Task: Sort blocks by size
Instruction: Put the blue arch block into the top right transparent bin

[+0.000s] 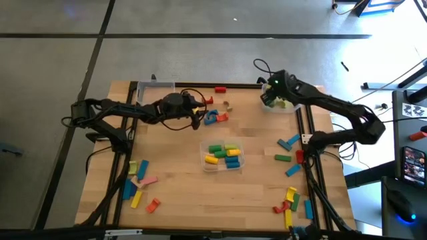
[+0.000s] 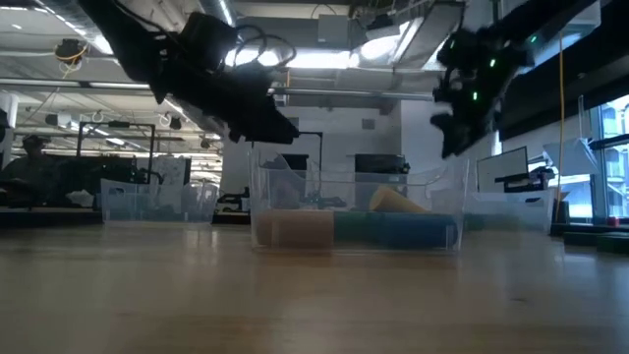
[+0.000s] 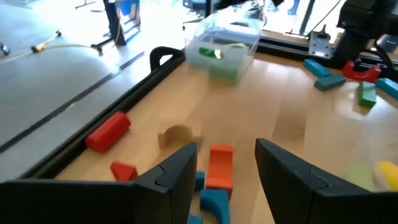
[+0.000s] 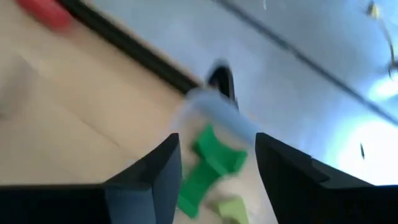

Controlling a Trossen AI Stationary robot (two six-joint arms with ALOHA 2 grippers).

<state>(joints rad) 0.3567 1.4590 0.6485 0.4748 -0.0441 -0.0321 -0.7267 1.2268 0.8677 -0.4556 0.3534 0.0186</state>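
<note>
Looking down from above, I have my right pincer (image 1: 270,93) over the clear bin (image 1: 280,105) at the upper right of the counter (image 1: 187,193), and my left pincer (image 1: 198,110) just beside a small cluster of blocks (image 1: 215,118) at upper centre. A second bin (image 1: 223,168) in the middle holds yellow, green and blue pieces; loose blocks lie scattered at lower left, lower right and centre right.

From counter height, the middle bin (image 2: 354,211) sits in the centre of the frame with my two arms dark above it; its walls are thin, glossy see-through plastic.

Through my left wrist, my left fingers (image 3: 180,174) stand spread, nothing between them. Just past them lies an orange bar (image 3: 219,167) on blue arches, with a red cylinder (image 3: 109,132) at left and a plain wooden arch (image 3: 176,134) near it. The far bin (image 3: 222,51) holds green pieces.

Through my right wrist, my right fingers (image 4: 158,174) stand apart and empty above a green block (image 4: 208,163) lying in the bin.

My worry: the painted wood looks smooth, so the orange bar, resting on curved pieces, could skid or tip if I close off-centre. The light bin could also shift if my right fingers catch its rim as I lift away.
</note>
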